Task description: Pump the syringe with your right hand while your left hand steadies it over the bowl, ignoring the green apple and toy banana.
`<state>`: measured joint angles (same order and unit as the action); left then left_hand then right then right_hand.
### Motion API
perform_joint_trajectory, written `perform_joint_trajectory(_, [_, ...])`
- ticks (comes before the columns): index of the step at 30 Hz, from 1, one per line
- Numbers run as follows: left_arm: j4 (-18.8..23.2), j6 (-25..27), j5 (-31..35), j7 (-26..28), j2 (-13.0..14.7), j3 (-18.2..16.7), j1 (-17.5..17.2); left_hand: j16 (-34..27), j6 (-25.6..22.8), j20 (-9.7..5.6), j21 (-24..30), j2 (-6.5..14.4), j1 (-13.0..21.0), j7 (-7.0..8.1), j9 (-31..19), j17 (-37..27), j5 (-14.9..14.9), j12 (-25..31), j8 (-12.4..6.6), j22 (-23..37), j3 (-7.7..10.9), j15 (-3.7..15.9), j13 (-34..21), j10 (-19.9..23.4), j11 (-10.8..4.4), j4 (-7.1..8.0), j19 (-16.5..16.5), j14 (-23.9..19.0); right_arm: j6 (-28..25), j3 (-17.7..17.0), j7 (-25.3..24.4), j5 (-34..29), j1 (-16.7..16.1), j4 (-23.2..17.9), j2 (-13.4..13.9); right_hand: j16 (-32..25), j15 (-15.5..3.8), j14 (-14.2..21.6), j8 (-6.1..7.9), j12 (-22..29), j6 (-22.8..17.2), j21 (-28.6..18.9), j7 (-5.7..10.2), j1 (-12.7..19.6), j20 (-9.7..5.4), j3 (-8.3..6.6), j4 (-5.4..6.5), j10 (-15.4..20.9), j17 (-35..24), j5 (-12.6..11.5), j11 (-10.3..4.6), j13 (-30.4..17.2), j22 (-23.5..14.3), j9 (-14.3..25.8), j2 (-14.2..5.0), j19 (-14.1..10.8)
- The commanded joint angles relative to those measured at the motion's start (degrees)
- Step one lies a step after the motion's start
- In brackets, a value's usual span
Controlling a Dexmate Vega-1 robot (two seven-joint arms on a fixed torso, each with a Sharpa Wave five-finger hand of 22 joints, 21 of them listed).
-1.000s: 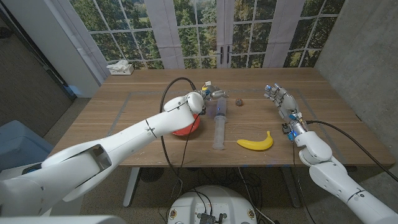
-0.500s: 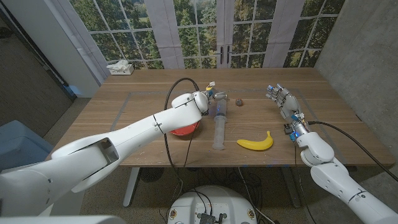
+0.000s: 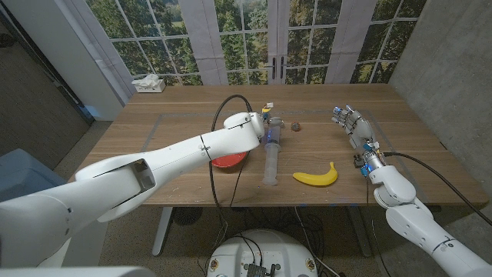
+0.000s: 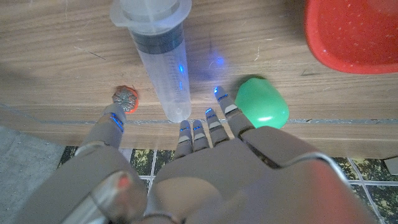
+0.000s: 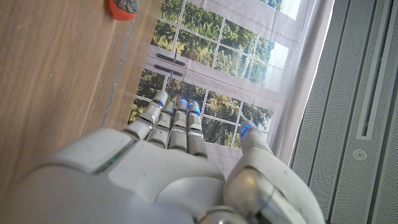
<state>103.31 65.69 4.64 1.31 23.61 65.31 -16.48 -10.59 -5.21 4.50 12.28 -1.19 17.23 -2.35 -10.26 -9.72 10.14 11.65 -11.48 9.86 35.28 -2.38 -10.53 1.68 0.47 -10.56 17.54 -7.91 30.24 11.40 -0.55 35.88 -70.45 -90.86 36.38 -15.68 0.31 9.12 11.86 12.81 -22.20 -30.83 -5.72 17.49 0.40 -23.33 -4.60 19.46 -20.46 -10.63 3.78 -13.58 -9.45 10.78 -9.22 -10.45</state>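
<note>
Syringe (image 3: pixel 272 158) lies lengthwise at the centre of the head view, on the wooden tabletop (image 3: pixel 177 123). The left arm crosses from the lower left, and the left hand (image 3: pixel 261 121) sits at the syringe's far end; whether its fingers touch the syringe cannot be told from here. A red bowl (image 3: pixel 229 160) shows just left of the syringe, partly covered by the arm. A toy banana (image 3: pixel 317 177) lies right of the syringe, and a small dark object (image 3: pixel 295 126) sits above it near the frame's middle. The right hand (image 3: pixel 352 123) is at the right of the frame, well apart from the syringe, fingers spread and holding nothing. A white box (image 3: pixel 148 84) rests at the upper left corner of the tabletop.

In the left wrist view, the left hand (image 4: pixel 205 162) fills the lower frame with fingers (image 4: pixel 214 121) extended and apart, gripping nothing; their tips lie just beside the syringe (image 4: pixel 161 59) tip. A green apple (image 4: pixel 262 102) sits right of the fingertips, a small red-orange object (image 4: pixel 125 98) to the left, and the red bowl (image 4: pixel 354 34) in the upper right.

In the right wrist view, the right hand (image 5: pixel 180 168) has straight fingers (image 5: pixel 177 124), empty, with the small object (image 5: pixel 124 8) at the top edge.
</note>
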Motion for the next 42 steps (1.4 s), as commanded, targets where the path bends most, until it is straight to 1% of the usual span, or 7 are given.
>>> perform_joint_trajectory(1, [-4.06, 4.13, -2.20, -1.49, -3.40, 8.27, 7.56, -0.05, -0.32, 0.48, -0.08, -0.32, 1.41, -0.41, -0.22, -0.29, -0.16, -0.19, -0.29, 0.18, 0.18, -0.46, -0.17, -0.04, 0.62, -0.30, 0.72, -0.43, 1.77, -0.66, 1.11, 1.50, -0.14, 1.18, -0.49, -0.41, -0.03, 0.53, 0.12, 0.31, -0.67, 0.01, 0.06, -0.44, -0.37, -0.29, -0.29, 0.78, -0.08, -0.12, 0.21, -0.02, -0.20, 0.25, 0.14, -0.65])
perform_joint_trajectory(16, [-10.69, 6.52, -5.75, -3.62, -7.39, 14.34, 13.90, 0.11, -0.63, 0.86, -0.27, -0.40, 3.08, -1.33, -0.25, -0.30, -0.18, -0.31, -0.41, 0.19, 0.43, -1.09, -0.18, -0.41, 1.38, -0.16, 0.93, -0.22, 2.24, -0.76, 1.46, 1.86, 0.49, 2.67, -1.13, -0.63, 0.00, 1.05, 0.24, 0.40, -1.24, 0.41, -0.06, -0.64, -0.38, -0.28, -0.29, 1.13, -0.07, -0.11, 0.29, -0.04, -0.23, 0.30, 0.03, -1.16])
perform_joint_trajectory(24, [-13.34, 8.13, -6.61, -3.68, -9.98, 18.01, 16.63, -0.36, -1.29, 1.98, 0.43, 0.75, 5.24, -2.23, -0.29, -0.31, 0.03, 0.06, -0.44, 0.24, 1.07, -0.99, -0.19, 0.53, 1.86, 0.13, 3.71, -1.85, 3.27, -0.79, 1.46, 1.94, 0.81, 3.80, -1.91, -0.79, -0.07, 1.44, 0.29, 0.46, -1.48, 0.53, -0.13, -0.73, -0.30, -0.29, -0.28, 1.32, -0.07, -0.11, 0.40, -0.07, -0.24, 0.33, -0.02, -1.52])
perform_joint_trajectory(30, [-14.40, 8.86, -7.69, -2.97, -10.93, 18.56, 17.12, -0.57, -2.04, 2.27, 0.64, 2.00, 7.38, -2.75, -0.33, -0.32, 0.37, 0.35, -0.58, 0.28, 1.84, -0.94, -0.19, 1.49, 2.01, 0.02, 5.13, -3.09, 3.50, -0.95, 1.23, 1.72, 0.59, 3.82, -1.88, -0.90, 0.04, 1.69, 0.37, 0.58, -1.78, 0.65, -0.12, -0.81, -0.24, -0.30, -0.26, 1.58, -0.09, -0.11, 0.44, -0.14, -0.26, 0.35, -0.09, -1.83])
perform_joint_trajectory(37, [-17.88, 11.04, -8.16, -1.04, -14.00, 20.26, 17.53, -1.60, -6.95, 0.94, 3.19, 2.56, 12.74, -3.14, -0.43, -0.33, 0.45, 1.68, -1.09, 0.55, 1.35, 1.51, -0.22, 8.05, 1.03, 0.04, 15.42, -10.67, 3.55, -1.10, 1.05, 1.88, 0.41, 4.08, -1.99, -1.01, 0.10, 1.92, 0.37, 0.69, -1.94, 0.86, -0.15, -0.91, -0.19, -0.31, -0.23, 1.83, -0.10, -0.11, 0.55, -0.24, -0.28, 0.38, -0.13, -2.00])
perform_joint_trajectory(41, [-19.66, 12.19, -8.33, 0.58, -15.72, 20.92, 17.41, -3.27, -11.69, -2.25, 5.73, 2.84, 15.93, -2.74, -0.70, -0.73, 0.46, 2.48, -1.52, 0.97, -0.47, 4.58, -0.32, 14.19, 0.97, 0.33, 23.61, -19.21, 4.41, -1.30, 0.47, 1.37, 0.20, 4.27, -2.39, -1.10, 0.15, 2.13, 0.39, 0.70, -2.05, 0.96, -0.10, -0.95, -0.17, -0.33, -0.22, 1.84, -0.12, -0.12, 0.54, -0.29, -0.28, 0.39, -0.17, -2.14])
perform_joint_trajectory(42, [-19.92, 12.07, -8.61, 0.49, -15.87, 21.17, 17.60, -3.77, -13.18, -3.22, 6.46, 2.96, 16.33, -3.12, -0.75, -0.81, 0.47, 2.94, -1.80, 1.07, -0.91, 5.33, -0.40, 16.33, 0.29, 0.38, 25.55, -21.35, 4.51, -1.39, 0.10, 1.15, 0.11, 4.24, -2.48, -1.16, 0.21, 2.26, 0.39, 0.72, -2.09, 0.99, -0.09, -0.97, -0.21, -0.33, -0.22, 1.88, -0.13, -0.12, 0.55, -0.31, -0.29, 0.40, -0.18, -2.20])
